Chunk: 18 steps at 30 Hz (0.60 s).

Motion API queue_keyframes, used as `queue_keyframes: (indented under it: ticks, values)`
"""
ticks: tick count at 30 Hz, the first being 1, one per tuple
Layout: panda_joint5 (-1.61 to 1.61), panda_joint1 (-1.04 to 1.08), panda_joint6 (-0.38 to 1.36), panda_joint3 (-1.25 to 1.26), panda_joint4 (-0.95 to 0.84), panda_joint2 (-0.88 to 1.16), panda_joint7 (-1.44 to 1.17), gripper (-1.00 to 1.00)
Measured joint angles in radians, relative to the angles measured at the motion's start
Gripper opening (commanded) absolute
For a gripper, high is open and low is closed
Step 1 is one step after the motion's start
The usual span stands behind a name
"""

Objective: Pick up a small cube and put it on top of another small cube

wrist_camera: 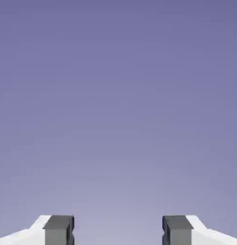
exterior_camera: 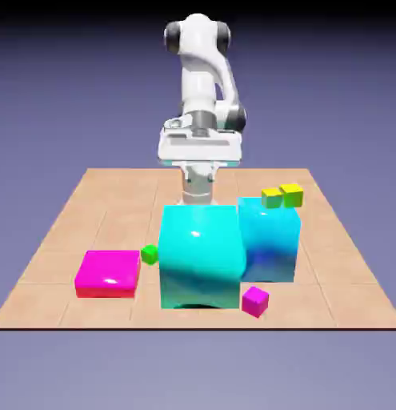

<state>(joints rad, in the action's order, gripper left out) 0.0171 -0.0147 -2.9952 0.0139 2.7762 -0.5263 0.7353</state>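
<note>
Front of the table [exterior_camera: 65, 240] first: small magenta cube [exterior_camera: 255, 300] sits near the front edge, just off the front-right corner of the big cyan block [exterior_camera: 199, 255], loose, nothing gripping it. To the ext. view's left, flat magenta slab [exterior_camera: 108, 273], w/ a tiny green cube [exterior_camera: 150, 255] between slab and cyan block, close to the block's side. Second cyan block [exterior_camera: 270, 239] sits behind-right, partly covered by the first; can't tell if the two touch. Two little yellow-green cubes [exterior_camera: 282, 195] show by its top far edge, side by side; on top or behind it, can't tell. Further back, the arm [exterior_camera: 202, 80] stands tall, hand level w/ wrist body broadside, lower part dropping behind the big cyan block, so fingertips are hidden in the ext. view. Hand view gives the gripper [wrist_camera: 118, 230]: two grey fingertips [wrist_camera: 59, 229] cut off at the bottom edge, well apart, nothing between them, only plain violet backdrop ahead.
</note>
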Motion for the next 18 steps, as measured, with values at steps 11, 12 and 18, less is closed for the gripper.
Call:
queue_keyframes:
  ticks: [11, 12, 18]
  values:
    - [0.156, -0.025, 0.381, 0.126, -0.309, 0.399, -0.052, 0.00]
    - [0.170, -0.030, 0.416, 0.138, -0.337, 0.435, -0.056, 0.00]
    - [0.255, -0.042, 0.624, 0.207, -0.505, 0.652, -0.085, 0.00]
